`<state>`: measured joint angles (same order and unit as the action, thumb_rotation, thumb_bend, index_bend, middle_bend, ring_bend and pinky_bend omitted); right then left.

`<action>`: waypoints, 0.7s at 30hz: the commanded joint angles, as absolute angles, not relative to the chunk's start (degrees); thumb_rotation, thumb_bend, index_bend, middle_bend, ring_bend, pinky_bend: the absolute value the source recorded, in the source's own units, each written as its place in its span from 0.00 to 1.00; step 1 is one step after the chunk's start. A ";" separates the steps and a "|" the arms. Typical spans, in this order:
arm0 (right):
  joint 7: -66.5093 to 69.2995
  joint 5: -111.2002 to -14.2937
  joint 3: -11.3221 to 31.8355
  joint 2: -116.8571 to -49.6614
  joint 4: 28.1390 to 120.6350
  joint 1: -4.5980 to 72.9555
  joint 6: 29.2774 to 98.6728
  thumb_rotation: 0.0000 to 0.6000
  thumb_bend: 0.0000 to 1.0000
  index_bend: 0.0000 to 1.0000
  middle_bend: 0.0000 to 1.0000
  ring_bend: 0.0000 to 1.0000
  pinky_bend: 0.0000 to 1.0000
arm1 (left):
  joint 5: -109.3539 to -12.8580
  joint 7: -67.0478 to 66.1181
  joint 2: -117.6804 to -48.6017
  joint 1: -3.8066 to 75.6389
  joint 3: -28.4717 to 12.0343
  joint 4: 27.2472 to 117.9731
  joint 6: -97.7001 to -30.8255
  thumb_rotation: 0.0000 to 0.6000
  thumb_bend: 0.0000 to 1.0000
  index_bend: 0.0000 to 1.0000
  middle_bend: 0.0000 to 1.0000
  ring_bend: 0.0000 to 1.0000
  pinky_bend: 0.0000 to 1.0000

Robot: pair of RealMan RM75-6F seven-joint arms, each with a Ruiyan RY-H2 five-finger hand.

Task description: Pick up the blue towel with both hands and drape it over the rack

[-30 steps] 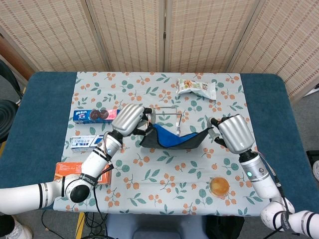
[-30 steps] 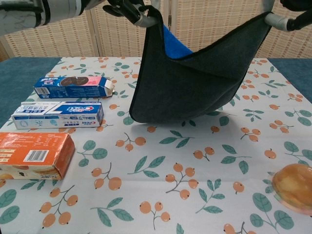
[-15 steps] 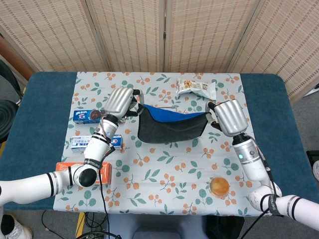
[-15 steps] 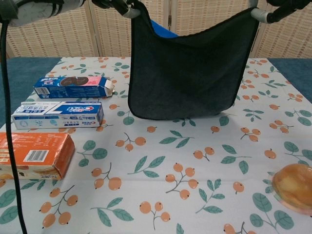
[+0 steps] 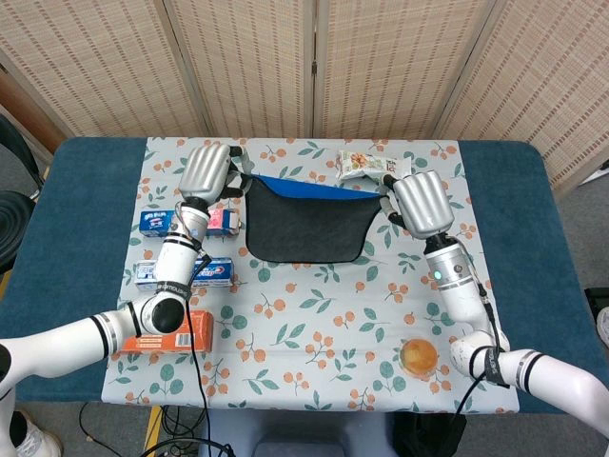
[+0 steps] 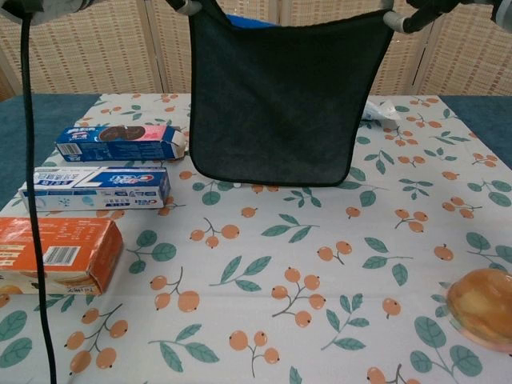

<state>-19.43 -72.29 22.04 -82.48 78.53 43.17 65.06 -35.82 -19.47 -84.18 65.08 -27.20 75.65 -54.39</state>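
The blue towel [image 5: 304, 227] hangs spread flat between my two hands, its dark back toward the chest camera [image 6: 272, 96] and a blue strip showing along its top edge. My left hand [image 5: 209, 171] grips the towel's left top corner. My right hand [image 5: 419, 202] grips the right top corner. In the chest view fingers of the left hand [image 6: 188, 6] and of the right hand [image 6: 408, 12] show at the top edge. The towel's lower hem hangs just above the tablecloth. The rack is hidden behind the towel in both views.
A cookie box [image 6: 120, 142], a toothpaste box [image 6: 96, 188] and an orange box [image 6: 56, 254] lie along the left side. A snack bag [image 5: 366, 164] lies at the back, beside my right hand. A round orange cup [image 5: 420, 356] sits front right.
Both hands have carried the towel toward the far side of the table. The sagging towel has been pulled taut and flat, and it now covers the rack.
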 commanded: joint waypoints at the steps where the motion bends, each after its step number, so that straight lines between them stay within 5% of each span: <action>1: -19.33 -71.62 22.42 -83.43 77.00 44.30 64.62 1.00 0.43 0.67 0.93 0.85 1.00 | -34.58 -19.77 -84.43 65.40 -27.40 74.47 -54.01 1.00 0.43 0.65 1.00 0.95 1.00; 21: -23.52 -67.72 22.38 -88.03 65.40 52.48 58.77 1.00 0.43 0.67 0.93 0.85 1.00 | -29.92 -23.31 -85.29 66.96 -26.40 72.92 -52.68 1.00 0.43 0.65 1.00 0.95 1.00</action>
<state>-23.44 -68.06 22.65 -87.53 66.00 52.14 59.10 -29.96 -23.23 -85.20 66.89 -26.46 73.02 -52.69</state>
